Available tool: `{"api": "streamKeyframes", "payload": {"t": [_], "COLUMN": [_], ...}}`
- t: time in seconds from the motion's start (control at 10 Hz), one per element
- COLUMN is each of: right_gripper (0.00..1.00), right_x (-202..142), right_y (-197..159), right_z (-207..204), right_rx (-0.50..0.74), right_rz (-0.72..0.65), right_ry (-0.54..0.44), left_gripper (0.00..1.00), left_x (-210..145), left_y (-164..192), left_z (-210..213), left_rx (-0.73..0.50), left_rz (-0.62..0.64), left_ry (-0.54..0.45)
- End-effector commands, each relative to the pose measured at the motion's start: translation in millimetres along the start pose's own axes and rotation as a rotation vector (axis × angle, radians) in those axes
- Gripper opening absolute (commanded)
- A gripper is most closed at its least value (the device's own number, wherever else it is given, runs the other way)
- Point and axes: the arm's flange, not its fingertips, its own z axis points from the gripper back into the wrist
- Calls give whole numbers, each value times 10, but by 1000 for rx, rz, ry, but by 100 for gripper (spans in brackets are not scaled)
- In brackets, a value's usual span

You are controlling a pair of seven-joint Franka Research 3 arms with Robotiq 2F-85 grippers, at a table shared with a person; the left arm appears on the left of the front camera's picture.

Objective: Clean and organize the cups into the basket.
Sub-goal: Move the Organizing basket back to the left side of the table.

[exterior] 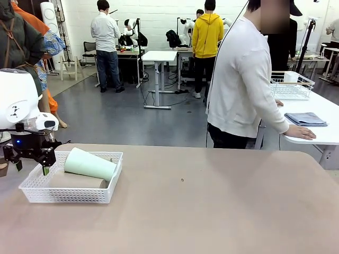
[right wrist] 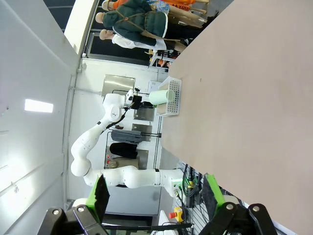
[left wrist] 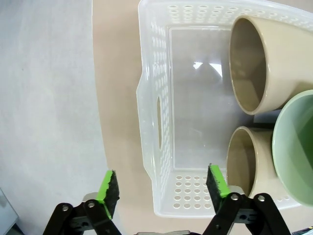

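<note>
Where the tan table meets its left edge, white perforated basket holding all three cups on their sides. Mint green cup lying uppermost, resting across a brown cup beneath it. From the left wrist, two brown cups side by side with mouths facing the camera, green rim at the right edge. Left gripper hanging just beside the basket's near-left corner, jaws spread wide, gripping nothing, one green pad over the basket's end, the other outside the wall. Right gripper well apart from the basket, jaws likewise wide and empty. Person standing beyond the far edge, turned toward another table.
</note>
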Motion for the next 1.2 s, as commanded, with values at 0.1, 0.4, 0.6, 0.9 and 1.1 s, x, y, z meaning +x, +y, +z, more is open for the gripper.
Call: {"api": "streamKeyframes", "payload": {"t": [0.1, 0.4, 0.6, 0.9, 1.1], "right_gripper": [100, 100, 100, 100, 100], "right_x": [-22, -22, -22, -22, -22], "right_y": [7, 7, 7, 7, 7], "right_z": [-9, -9, -9, -9, -9], "right_rx": [6, 6, 6, 6, 6], "right_rz": [3, 3, 3, 3, 3], "right_ry": [-4, -4, -4, -4, -4], "left_gripper": [100, 100, 100, 100, 100], "left_x": [-36, -165, -481, -932, -1011], "left_y": [-7, -213, -465, -636, -639], "left_z": [31, 292, 793, 1191, 1225], "left_rx": [-3, -60, -140, -103, -83], "left_rz": [19, 69, 93, 121, 140], "left_ry": [-27, -62, -96, -165, -183]}}
